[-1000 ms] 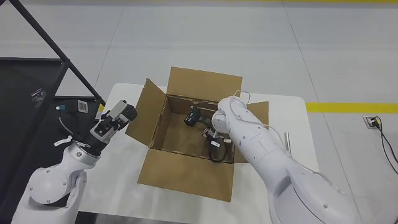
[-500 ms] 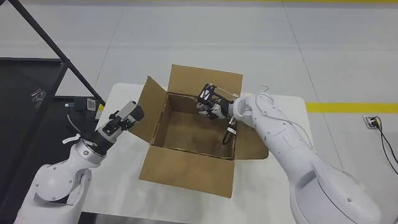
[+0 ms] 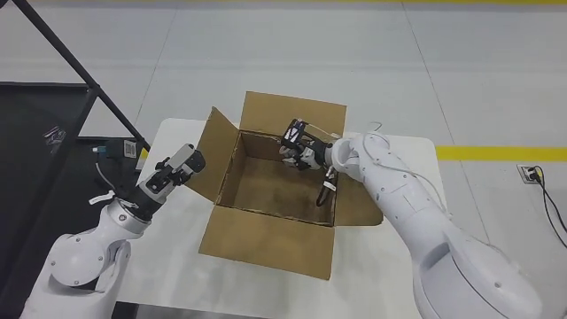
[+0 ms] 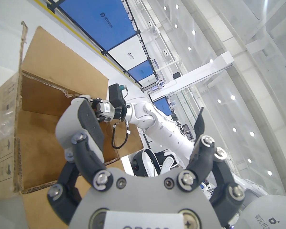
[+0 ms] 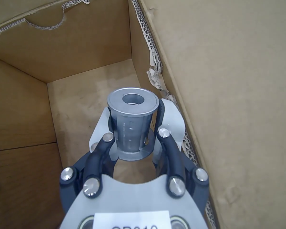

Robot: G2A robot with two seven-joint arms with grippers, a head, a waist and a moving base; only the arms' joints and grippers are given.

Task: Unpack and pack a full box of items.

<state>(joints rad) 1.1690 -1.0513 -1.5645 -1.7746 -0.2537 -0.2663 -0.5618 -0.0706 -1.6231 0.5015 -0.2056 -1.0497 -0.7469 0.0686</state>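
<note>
Over the box [image 3: 266, 250], the right claw [image 5: 136, 117] clamps a metal fitting [image 5: 132, 101]; the left claw [image 4: 143, 117] gapes.

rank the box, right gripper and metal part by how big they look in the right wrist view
1. cardboard box
2. right gripper, enlarged by sitting nearest the camera
3. metal part

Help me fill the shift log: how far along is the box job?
Done: the cardboard box stands open, its visible floor bare. In hand: the right gripper, jaws shut, holds a metal flanged fitting over the box interior. Remaining: probably setting it down, then repacking; the left gripper hangs open, empty, beside a flap.
</note>
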